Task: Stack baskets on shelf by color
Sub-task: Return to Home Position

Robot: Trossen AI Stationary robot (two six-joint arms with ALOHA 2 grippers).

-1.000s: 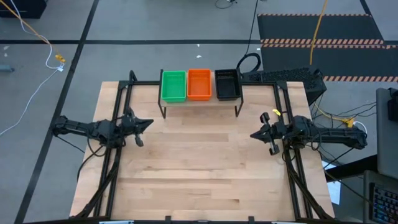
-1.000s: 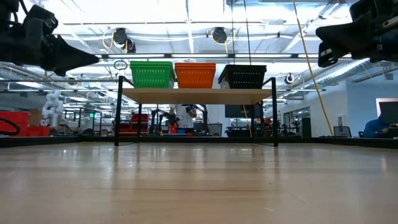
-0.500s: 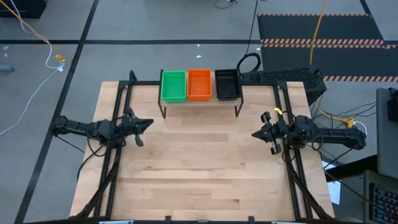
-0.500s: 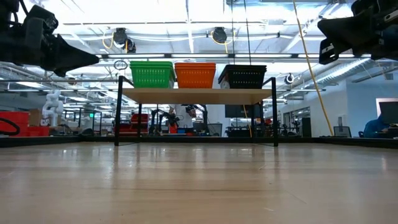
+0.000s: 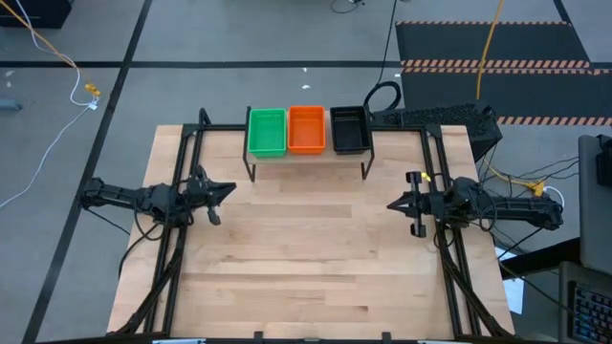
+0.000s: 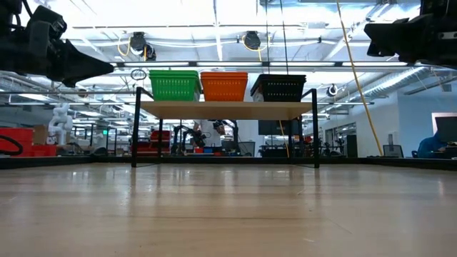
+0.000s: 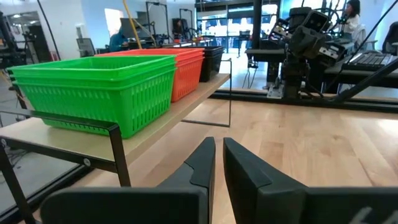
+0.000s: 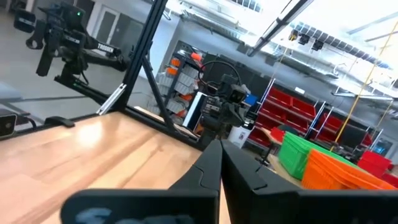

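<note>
The shelf (image 5: 308, 159) stands at the table's far edge on thin black legs. On its plank sit a green basket stack (image 5: 267, 131), an orange stack (image 5: 306, 128) and a black stack (image 5: 350, 130), side by side, each resting on its base. They show again as green (image 6: 174, 85), orange (image 6: 224, 86) and black (image 6: 278, 88). My left gripper (image 5: 229, 188) hovers at the table's left side, shut and empty, its fingers (image 7: 217, 163) nearly touching. My right gripper (image 5: 392, 204) hovers at the right side, shut and empty (image 8: 221, 158).
The bare wooden tabletop (image 5: 306, 258) lies between the two arms and in front of the shelf. Black frame rails (image 5: 172, 258) run along both table sides. A keyboard (image 5: 435, 117) and cables lie beyond the right edge.
My right gripper has rolled about its wrist. The left arm and the baskets have kept still.
</note>
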